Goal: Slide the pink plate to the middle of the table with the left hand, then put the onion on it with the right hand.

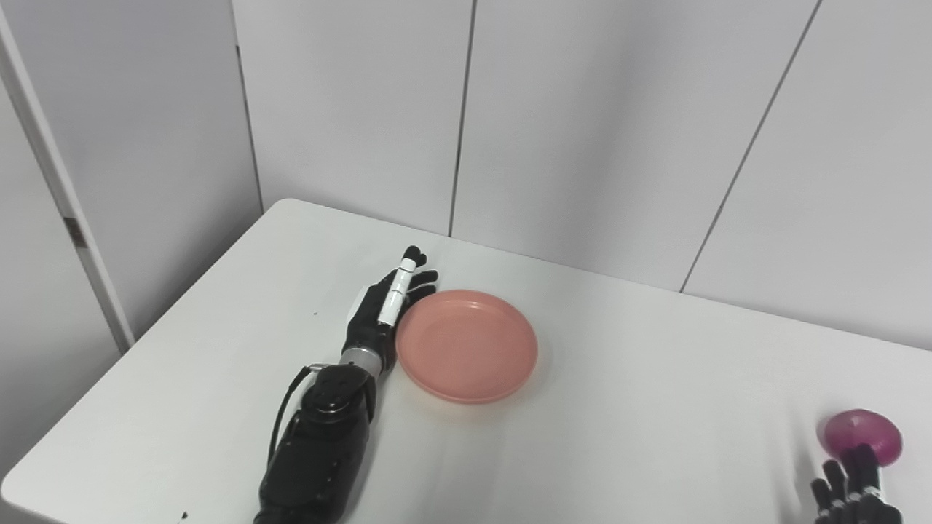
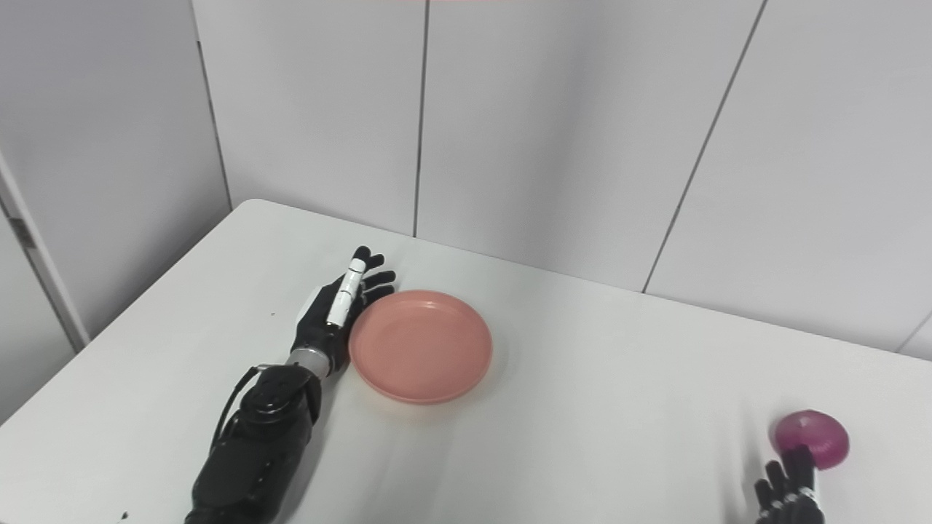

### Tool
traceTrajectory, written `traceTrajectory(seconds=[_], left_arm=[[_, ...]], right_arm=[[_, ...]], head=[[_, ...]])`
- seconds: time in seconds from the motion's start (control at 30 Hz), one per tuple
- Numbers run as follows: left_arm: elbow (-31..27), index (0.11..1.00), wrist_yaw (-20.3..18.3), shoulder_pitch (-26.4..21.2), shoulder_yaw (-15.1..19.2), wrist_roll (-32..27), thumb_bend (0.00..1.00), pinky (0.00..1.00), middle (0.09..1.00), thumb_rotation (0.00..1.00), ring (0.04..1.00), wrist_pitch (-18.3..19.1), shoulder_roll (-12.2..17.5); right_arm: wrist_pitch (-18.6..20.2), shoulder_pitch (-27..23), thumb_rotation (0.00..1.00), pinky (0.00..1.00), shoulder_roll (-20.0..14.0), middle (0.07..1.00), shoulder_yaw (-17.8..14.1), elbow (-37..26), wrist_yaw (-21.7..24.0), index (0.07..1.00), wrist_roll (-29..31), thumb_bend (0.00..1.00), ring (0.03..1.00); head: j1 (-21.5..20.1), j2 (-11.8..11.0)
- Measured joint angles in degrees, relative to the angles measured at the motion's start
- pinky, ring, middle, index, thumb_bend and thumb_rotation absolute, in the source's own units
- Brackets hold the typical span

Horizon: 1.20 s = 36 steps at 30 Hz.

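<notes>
Resting on its side, our left hand holds nothing, its edge against the pink plate at the plate's 9 o'clock. Onion sits well apart, approx 4 o'clock from the plate on the table; our right hand is just below it, only fingertips showing — grip we can't tell.

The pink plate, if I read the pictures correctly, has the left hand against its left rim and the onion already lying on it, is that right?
Not quite. The left hand is against the left rim of the pink plate, but the plate is empty. The left eye view shows the onion on the table at the near right, just beyond the right hand.
</notes>
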Motion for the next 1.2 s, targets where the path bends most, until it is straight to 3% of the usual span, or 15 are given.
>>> traceTrajectory(seconds=[0.1, 0.23, 0.53, 0.9, 1.2], left_arm=[[-1.2, 0.826, -1.4, 0.5, -0.4, -0.4, 0.67, 0.82, 0.8, 0.91, 0.809, 1.6, 1.1], [-2.0, 0.804, -4.4, 0.7, -1.4, -0.5, 0.69, 0.77, 0.776, 0.87, 0.79, 3.8, 3.2], [-3.0, 0.765, -11.0, 0.9, -3.9, -0.5, 0.72, 0.74, 0.751, 0.84, 0.76, 6.0, 7.9], [-3.2, 0.767, -14.0, 0.9, -3.5, -2.7, 0.71, 0.74, 0.744, 0.86, 0.749, 7.7, 9.6], [-10.1, 0.812, -13.0, 5.2, -4.2, -7.0, 0.69, 0.81, 0.797, 0.87, 0.808, 10.5, 8.7]], right_arm=[[-0.1, 0.0, 1.0, 0.98, 0.1, 0.944, 0.4, -0.1, -0.4, 0.951, -2.2, 0.63, 0.923], [-0.1, 0.0, 1.0, 0.91, 0.3, 0.913, 0.8, -0.2, -0.8, 0.92, -4.2, 0.71, 0.889], [-0.1, 0.3, 1.0, 0.9, 1.9, 0.913, 2.8, -1.0, -3.4, 0.916, -7.7, 0.74, 0.89], [0.1, 0.1, 1.0, 0.94, 2.8, 0.94, 6.5, -1.3, -5.6, 0.939, -9.6, 0.72, 0.919], [0.1, 0.0, 1.0, 0.95, 3.0, 0.941, 7.7, -1.3, -6.8, 0.94, -9.7, 0.71, 0.92]], head=[[-1.8, 0.5], [-7.3, 2.1], [-13.6, 3.7], [-16.1, 4.6], [-15.2, 4.8]])
